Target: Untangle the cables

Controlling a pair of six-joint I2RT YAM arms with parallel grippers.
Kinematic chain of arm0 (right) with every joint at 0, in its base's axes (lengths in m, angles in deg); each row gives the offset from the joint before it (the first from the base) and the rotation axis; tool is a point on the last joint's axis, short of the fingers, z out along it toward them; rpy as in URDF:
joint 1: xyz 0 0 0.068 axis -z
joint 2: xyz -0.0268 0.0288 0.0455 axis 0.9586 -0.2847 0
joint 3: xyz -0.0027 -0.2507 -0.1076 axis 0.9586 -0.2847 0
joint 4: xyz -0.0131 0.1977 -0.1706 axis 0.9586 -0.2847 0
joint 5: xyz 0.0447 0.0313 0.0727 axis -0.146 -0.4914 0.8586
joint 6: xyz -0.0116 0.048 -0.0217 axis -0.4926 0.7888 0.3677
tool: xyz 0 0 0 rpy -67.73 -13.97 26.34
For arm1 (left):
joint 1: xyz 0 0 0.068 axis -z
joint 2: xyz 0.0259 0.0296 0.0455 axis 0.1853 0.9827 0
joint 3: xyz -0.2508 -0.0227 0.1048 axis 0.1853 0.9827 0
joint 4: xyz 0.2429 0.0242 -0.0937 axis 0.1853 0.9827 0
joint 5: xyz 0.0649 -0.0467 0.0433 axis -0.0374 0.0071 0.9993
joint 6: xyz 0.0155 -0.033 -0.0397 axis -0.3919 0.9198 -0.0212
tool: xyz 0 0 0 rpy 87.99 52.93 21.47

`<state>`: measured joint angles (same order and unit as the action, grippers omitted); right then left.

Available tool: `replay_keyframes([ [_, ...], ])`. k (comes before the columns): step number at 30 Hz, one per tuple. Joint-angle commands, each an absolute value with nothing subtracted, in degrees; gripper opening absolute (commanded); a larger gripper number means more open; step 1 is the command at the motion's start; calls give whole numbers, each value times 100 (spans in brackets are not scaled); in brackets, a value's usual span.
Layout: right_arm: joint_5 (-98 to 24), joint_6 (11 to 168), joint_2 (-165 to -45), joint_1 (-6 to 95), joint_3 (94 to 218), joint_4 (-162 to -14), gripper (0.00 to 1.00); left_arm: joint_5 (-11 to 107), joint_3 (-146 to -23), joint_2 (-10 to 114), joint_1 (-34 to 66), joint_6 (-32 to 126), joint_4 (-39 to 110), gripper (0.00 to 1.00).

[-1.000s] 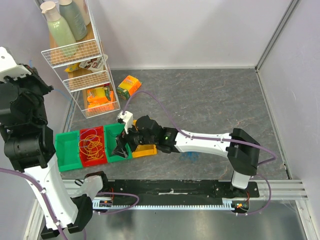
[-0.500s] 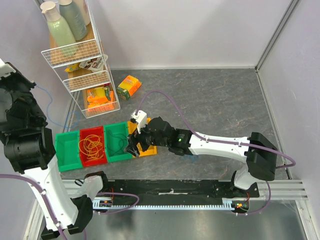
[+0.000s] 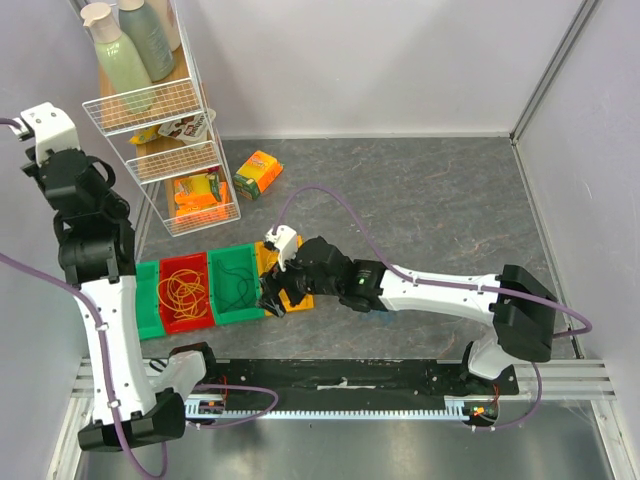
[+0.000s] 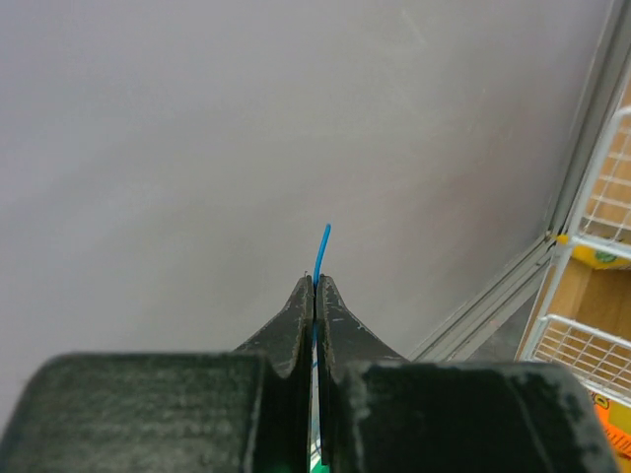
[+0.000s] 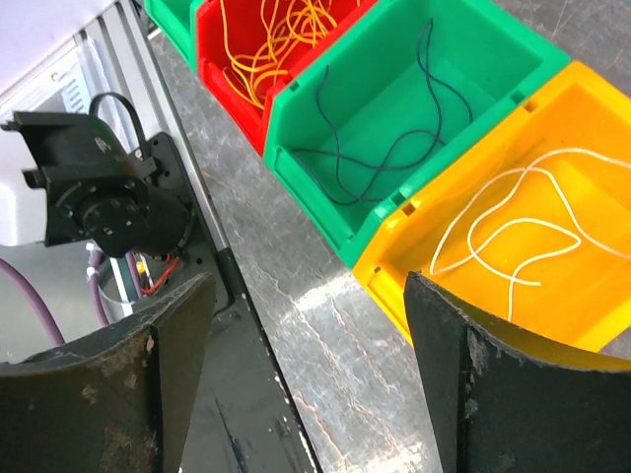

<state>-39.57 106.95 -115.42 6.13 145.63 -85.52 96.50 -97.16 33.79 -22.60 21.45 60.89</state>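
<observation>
One left arm upright, claw high.

Red bin, green bin, yellow bin, blue cable.

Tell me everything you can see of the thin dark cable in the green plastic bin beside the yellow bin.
The thin dark cable is a flexible wire, dark green or nearly black. It lies loose and wavy on the floor of the green plastic bin, strands crossing at several spots; one piece or two, I cannot tell. One end runs toward the far wall. The open right gripper hangs clear of it.
</observation>
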Motion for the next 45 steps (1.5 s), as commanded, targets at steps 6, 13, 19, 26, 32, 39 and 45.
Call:
replay_keyframes([
  [6, -4171, 10716, -10948, 675, 13918, -8541, 85, 10613, -8383, 2732, -2290, 2179, 4946, 2],
  [13, -4224, 10760, -10667, 719, 13540, -8498, 85, 10949, -6941, 1889, -2298, 3048, 4698, 2],
  [19, -4101, 10804, -10324, 719, 13128, -8348, 85, 11159, -6385, 1642, -2334, 4460, 5829, 2],
  [26, -4171, 10839, -9701, 710, 12538, -8269, 85, 11423, -6209, 2422, -2421, 7922, 8375, 2],
  [32, -4556, 10962, -9042, 719, 11950, -8199, 85, 10871, -5604, 2863, -2561, 9534, 9269, 2],
  [39, -4900, 11068, -8180, 727, 11352, -8348, 86, 10878, -5357, 2890, -2711, 9650, 9163, 13],
  [45, -5330, 11032, -7670, 754, 11202, -8856, 86, 10756, -5645, 2863, -2729, 8992, 8759, 76],
])
